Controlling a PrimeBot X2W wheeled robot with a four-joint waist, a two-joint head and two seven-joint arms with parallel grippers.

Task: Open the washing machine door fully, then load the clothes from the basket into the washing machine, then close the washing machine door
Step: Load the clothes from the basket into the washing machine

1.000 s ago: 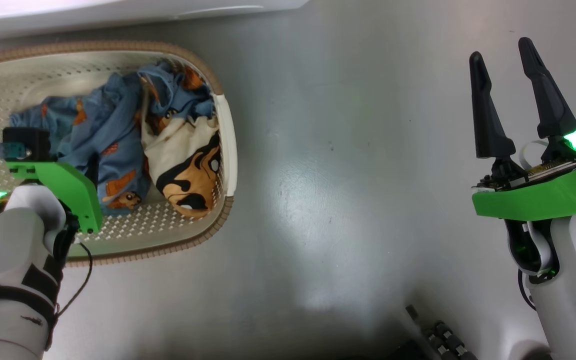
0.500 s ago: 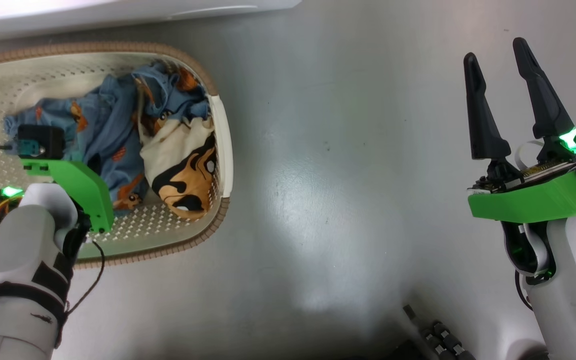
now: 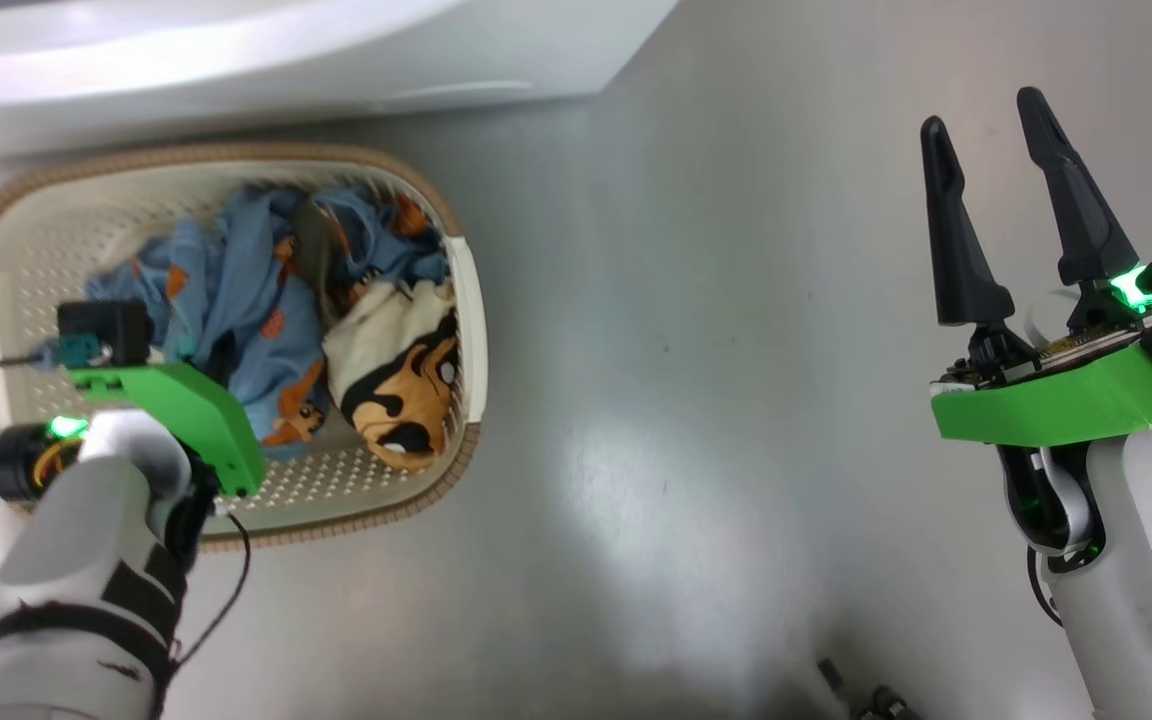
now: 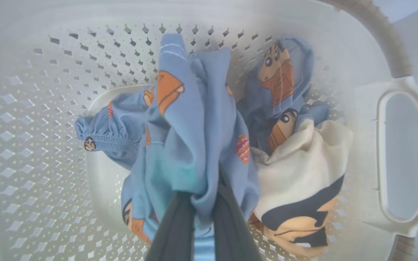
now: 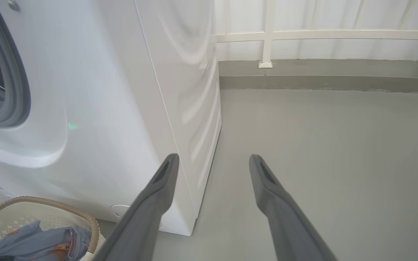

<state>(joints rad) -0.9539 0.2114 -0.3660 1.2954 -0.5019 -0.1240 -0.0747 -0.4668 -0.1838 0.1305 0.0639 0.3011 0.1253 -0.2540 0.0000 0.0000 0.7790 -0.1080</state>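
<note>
Loading clothes: left end effector is clamping the light blue printed garment in the cream perforated plastic basket; right end effector is gaping empty; next it needs lifting clear.

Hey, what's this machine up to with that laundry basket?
A two-armed robot is loading laundry. Its left claw reaches down into the basket, pinched shut on a light blue garment that lies bunched beside a cream garment. Both garments are in the basket. Its right claw hangs open and empty over the floor, next to the washing machine.
</note>
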